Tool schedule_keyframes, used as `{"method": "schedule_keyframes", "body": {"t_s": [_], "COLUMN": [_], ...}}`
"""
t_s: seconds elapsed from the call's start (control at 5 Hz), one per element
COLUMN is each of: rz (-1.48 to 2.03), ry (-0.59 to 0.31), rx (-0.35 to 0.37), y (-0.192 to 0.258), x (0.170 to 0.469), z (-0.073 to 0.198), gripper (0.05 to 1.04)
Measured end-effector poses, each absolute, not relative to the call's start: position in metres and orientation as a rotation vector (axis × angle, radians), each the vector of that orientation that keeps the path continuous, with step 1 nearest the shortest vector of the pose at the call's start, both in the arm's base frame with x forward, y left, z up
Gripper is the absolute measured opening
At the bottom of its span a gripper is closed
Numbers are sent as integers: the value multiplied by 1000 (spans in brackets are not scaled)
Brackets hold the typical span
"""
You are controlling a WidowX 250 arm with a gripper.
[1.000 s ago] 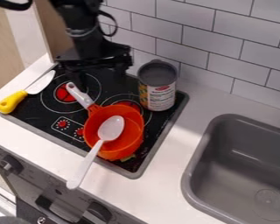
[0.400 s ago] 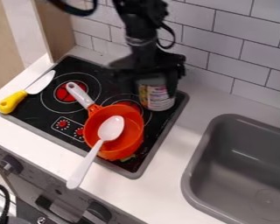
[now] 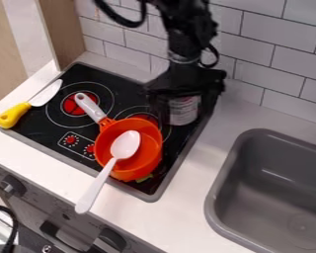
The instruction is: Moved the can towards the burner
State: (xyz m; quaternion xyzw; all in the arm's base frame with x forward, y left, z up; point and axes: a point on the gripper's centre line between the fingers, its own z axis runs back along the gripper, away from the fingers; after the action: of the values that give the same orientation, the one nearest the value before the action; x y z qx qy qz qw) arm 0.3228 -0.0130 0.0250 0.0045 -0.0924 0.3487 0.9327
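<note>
Pan [image 3: 148, 157]: spoon [image 3: 126, 144] partly inside. Can [image 3: 184, 110]: contents hidden.

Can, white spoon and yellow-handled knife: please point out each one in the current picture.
Can [image 3: 183, 110]: camera view, on the side of its body.
White spoon [image 3: 126, 144]: camera view, on its bowl.
Yellow-handled knife [image 3: 14, 115]: camera view, on its handle.

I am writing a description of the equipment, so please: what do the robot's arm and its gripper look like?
The jointed robot arm is black, with a black cable looping beside it. The gripper is black too, with a wide body.
</note>
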Motion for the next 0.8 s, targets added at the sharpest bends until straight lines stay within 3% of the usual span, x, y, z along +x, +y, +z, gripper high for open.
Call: {"method": "schedule_keyframes", "body": {"t_s": [0.4,0.8], "rz": [949,1081], "ry": [-209,-111], "rx": [56,93], "y": [1,33], "x": [337,337], "z": [21,21], "gripper": [991,991]}}
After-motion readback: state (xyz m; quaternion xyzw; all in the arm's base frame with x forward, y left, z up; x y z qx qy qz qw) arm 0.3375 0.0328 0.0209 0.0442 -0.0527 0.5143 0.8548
